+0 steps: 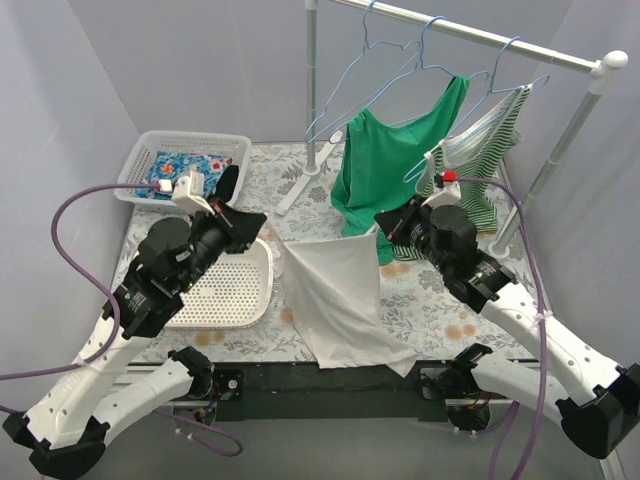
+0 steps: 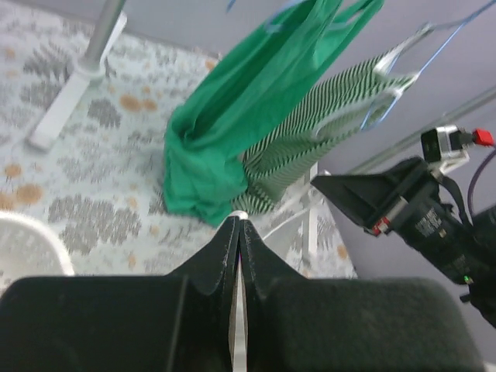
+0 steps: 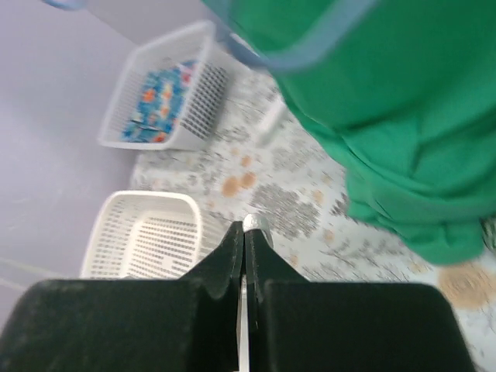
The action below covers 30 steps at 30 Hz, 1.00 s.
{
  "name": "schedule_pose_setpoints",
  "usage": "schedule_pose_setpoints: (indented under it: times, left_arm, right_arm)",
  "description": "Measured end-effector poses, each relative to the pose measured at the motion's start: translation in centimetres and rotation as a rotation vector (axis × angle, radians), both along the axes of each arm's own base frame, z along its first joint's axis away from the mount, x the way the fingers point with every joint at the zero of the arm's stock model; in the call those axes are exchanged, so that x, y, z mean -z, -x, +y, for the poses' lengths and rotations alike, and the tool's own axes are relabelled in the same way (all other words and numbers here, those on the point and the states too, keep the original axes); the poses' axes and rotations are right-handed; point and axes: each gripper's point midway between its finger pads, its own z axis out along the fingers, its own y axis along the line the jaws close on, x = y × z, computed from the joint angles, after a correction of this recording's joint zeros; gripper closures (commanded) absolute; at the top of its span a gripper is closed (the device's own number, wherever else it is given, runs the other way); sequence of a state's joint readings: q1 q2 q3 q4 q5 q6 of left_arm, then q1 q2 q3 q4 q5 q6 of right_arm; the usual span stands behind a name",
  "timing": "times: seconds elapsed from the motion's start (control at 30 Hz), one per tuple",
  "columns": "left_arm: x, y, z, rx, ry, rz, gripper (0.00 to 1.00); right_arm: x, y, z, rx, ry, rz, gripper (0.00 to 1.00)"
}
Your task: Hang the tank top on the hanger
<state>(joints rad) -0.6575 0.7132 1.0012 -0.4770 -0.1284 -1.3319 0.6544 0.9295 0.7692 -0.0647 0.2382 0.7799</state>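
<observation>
The white tank top (image 1: 340,290) hangs stretched between my two grippers, and its lower part drapes onto the table's front edge. My left gripper (image 1: 264,232) is shut on its left top corner. My right gripper (image 1: 384,226) is shut on its right top corner. In the left wrist view the jaws (image 2: 239,225) pinch a thin white strip of fabric (image 2: 239,333). In the right wrist view the jaws (image 3: 245,229) pinch a white fold (image 3: 256,223). An empty light-blue wire hanger (image 1: 338,85) hangs on the rail at the back, above and beyond the held top.
A rail (image 1: 480,38) on white posts carries a solid green top (image 1: 395,160) and a green-and-white striped top (image 1: 490,150) on their own hangers. A flat white basket (image 1: 235,285) lies at the left. A deeper basket (image 1: 165,150) with colourful cloth stands behind it.
</observation>
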Motion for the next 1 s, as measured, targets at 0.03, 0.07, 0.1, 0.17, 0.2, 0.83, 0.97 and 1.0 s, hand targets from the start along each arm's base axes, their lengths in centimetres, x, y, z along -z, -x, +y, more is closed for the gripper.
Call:
schedule_pose_setpoints:
  times: [0.03, 0.07, 0.1, 0.17, 0.2, 0.83, 0.97, 1.0]
  left_arm:
    - [-1.5, -0.5, -0.1, -0.012, 0.01, -0.029, 1.0]
    - [-2.9, -1.1, -0.2, -0.023, 0.013, -0.05, 1.0]
    - [-5.4, -1.8, -0.4, -0.037, 0.027, -0.096, 1.0]
    - [-8.5, -2.8, -0.7, -0.052, 0.041, -0.156, 1.0]
    - [-10.4, -3.3, -0.8, -0.058, 0.05, -0.191, 1.0]
    - [-5.0, -2.5, -4.0, 0.112, 0.029, -0.135, 1.0]
    - [8.3, 0.8, -4.4, 0.207, -0.015, 0.144, 1.0]
    - [10.3, 1.4, -4.4, 0.225, -0.019, 0.194, 1.0]
  right_arm:
    - [-2.4, 0.1, 0.3, -0.021, -0.014, -0.039, 0.99]
    - [-4.9, 0.1, 0.7, -0.043, -0.03, -0.079, 0.99]
    - [-6.7, 0.2, 0.9, -0.058, -0.039, -0.111, 0.99]
    - [-11.2, 0.4, 1.5, -0.096, -0.065, -0.189, 0.99]
    - [-13.0, 0.4, 1.7, -0.11, -0.076, -0.222, 0.99]
    - [-11.8, 2.9, 0.7, -0.202, 0.037, -0.277, 0.99]
    - [1.3, 6.2, -0.1, -0.262, 0.068, -0.045, 0.99]
    - [3.3, 6.9, -0.5, -0.264, 0.077, -0.004, 0.99]
